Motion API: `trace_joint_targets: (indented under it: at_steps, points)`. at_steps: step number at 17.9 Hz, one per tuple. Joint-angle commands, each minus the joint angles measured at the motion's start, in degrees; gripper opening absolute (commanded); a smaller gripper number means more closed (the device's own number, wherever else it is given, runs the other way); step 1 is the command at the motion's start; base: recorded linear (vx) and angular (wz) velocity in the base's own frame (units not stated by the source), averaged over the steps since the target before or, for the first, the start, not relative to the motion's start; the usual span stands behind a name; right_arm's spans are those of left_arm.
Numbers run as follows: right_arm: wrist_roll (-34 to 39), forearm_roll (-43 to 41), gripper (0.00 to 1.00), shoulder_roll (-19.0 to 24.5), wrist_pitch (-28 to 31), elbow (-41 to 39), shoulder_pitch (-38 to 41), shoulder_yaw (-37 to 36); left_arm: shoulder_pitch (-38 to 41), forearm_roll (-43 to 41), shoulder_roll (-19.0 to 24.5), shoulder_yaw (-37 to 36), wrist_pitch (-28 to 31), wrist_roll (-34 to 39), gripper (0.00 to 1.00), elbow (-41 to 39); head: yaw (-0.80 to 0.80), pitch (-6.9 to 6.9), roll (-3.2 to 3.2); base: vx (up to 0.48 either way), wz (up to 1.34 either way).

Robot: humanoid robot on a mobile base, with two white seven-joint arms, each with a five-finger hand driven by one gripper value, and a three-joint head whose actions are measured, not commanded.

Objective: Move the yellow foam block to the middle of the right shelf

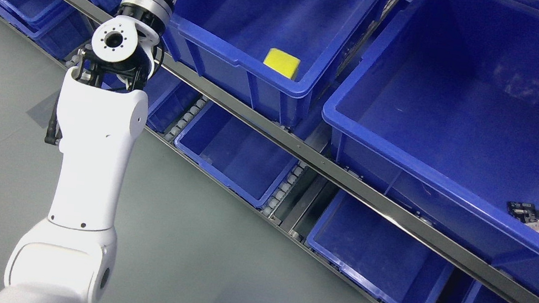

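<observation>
The yellow foam block (282, 62) lies inside a blue bin (238, 62) on the upper shelf level, close to the bin's front wall near its right corner. My left arm (96, 154) rises from the lower left and runs up past the bin's left corner. Its hand is beyond the top edge of the picture, so I cannot see it. The right arm is out of view.
A larger blue bin (445, 178) stands to the right on the same level, with a small circuit board (532, 219) showing near its front wall. A metal shelf rail (346, 176) runs diagonally below. Lower blue bins (234, 153) (377, 261) sit underneath. Grey floor (190, 253) lies at the left.
</observation>
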Motion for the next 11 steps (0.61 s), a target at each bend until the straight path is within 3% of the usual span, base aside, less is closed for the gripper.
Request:
trace_joint_targets:
  at_steps: [1, 6, 11]
  points:
    - [0.0, 0.2, 1.00, -1.0, 0.0, -1.0, 0.1, 0.0, 7.2, 0.9, 1.0, 11.3, -7.8, -0.2, 1.00, -11.4, 0.00, 0.00, 0.00, 0.000, 0.00]
    - [0.0, 0.2, 1.00, -1.0, 0.0, -1.0, 0.1, 0.0, 23.9, 3.7, 1.0, 11.5, -12.2, -0.3, 1.00, -15.4, 0.00, 0.00, 0.00, 0.000, 0.00]
    - [0.0, 0.2, 1.00, -1.0, 0.0, -1.0, 0.1, 0.0, 27.9, 3.8, 1.0, 9.0, -12.6, -0.1, 1.00, -16.3, 0.00, 0.00, 0.00, 0.000, 0.00]
